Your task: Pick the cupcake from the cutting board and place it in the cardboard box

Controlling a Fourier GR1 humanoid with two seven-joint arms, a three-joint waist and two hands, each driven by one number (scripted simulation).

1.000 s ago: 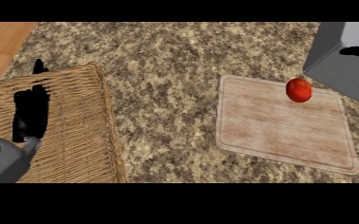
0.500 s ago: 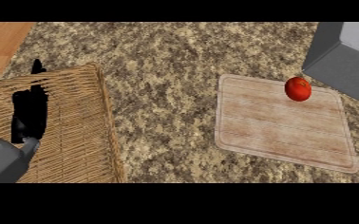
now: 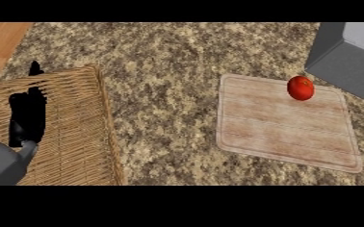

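A red round thing [image 3: 301, 87], more like a tomato than a cupcake, stands on the far right part of a pale wooden cutting board [image 3: 277, 130]. The cardboard box shows in part; a woven wicker tray [image 3: 74, 125] lies at the left. My left hand [image 3: 27, 118] is black and rests open over the tray's left side, fingers pointing up the view. The box is grey and stands at the upper right, just beyond the board's far corner. My right hand is out of the picture.
Speckled granite counter [image 3: 167, 77] fills the space between the tray and the board. A strip of wooden surface [image 3: 10, 36] shows at the upper left corner. My left forearm [image 3: 10, 166] crosses the lower left corner.
The view has shifted slightly. The red thing, the board, the tray and my left hand stay where they were.
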